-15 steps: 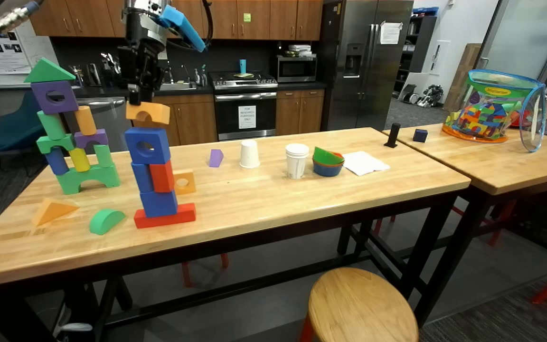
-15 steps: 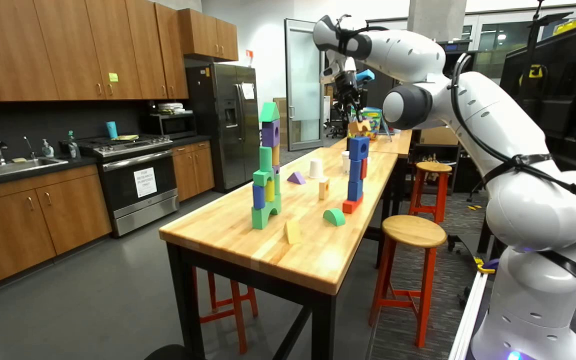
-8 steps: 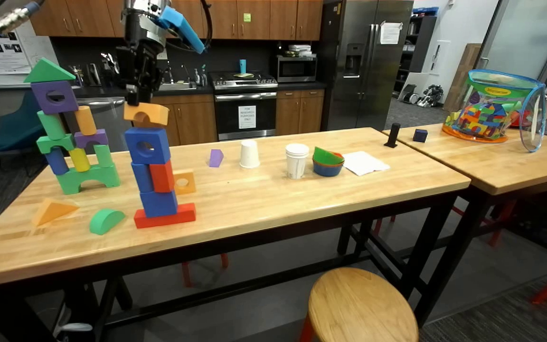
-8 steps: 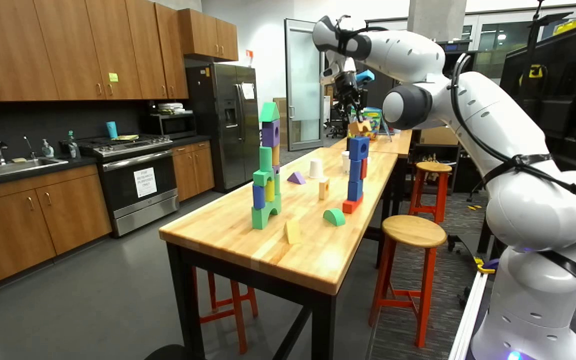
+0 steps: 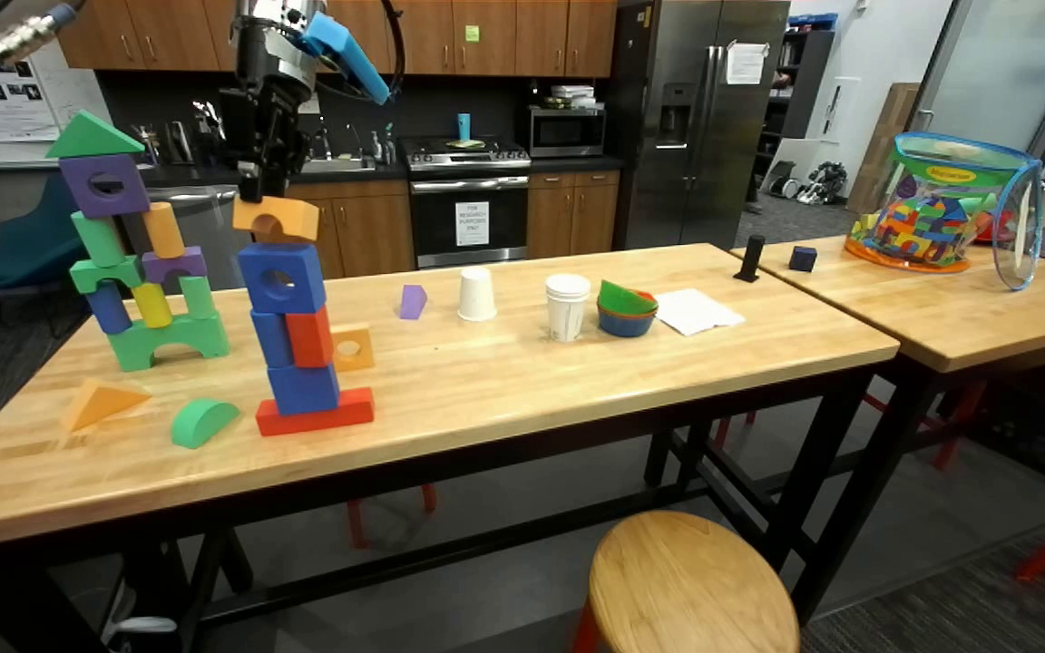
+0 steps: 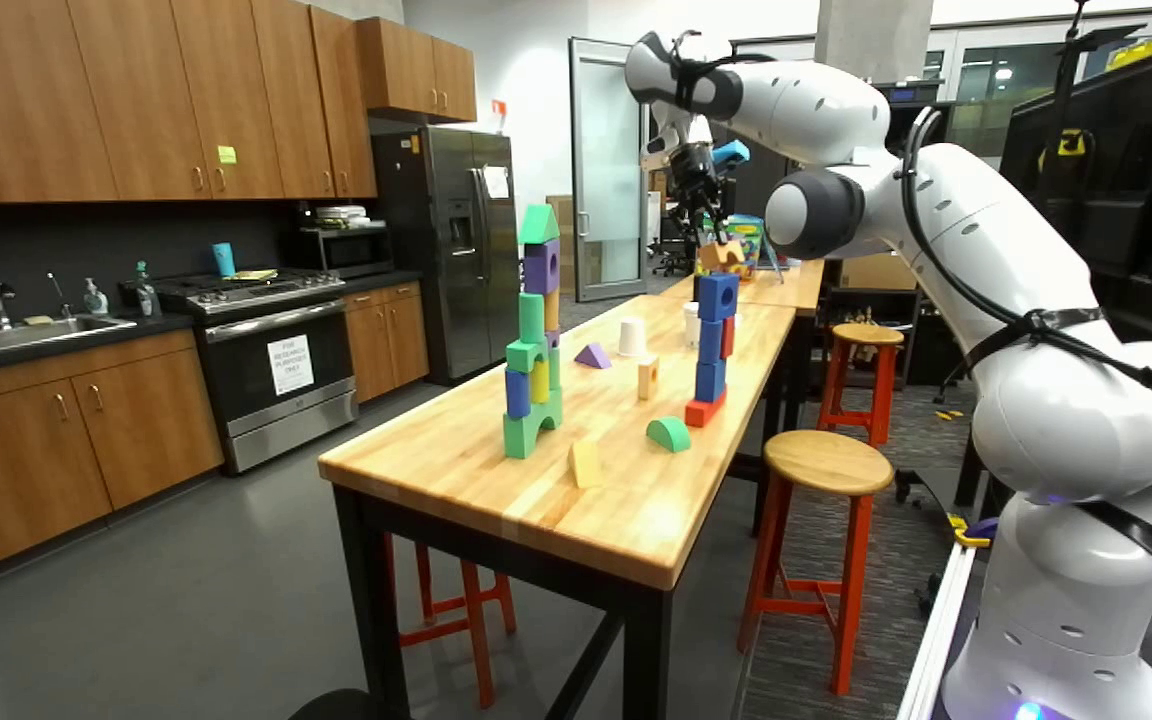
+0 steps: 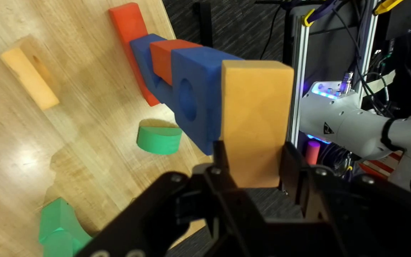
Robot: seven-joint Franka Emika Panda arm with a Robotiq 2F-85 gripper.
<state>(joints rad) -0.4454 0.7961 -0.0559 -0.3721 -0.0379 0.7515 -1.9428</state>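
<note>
The claw [image 7: 254, 157] is clamped on the orange arch block [image 7: 257, 114], its fingers parted by the block's width and set toward its six o'clock end; in the wrist view the block's long axis runs twelve to six. The holed blue block [image 7: 205, 94] topping the tower [image 5: 303, 340] lies between ten and eleven o'clock from the claw. Both exterior views place the arch block just above it; contact cannot be confirmed. Farther off, just past nine o'clock, a green half-round [image 7: 160, 141] rests on the worktop [image 5: 486, 381].
</note>
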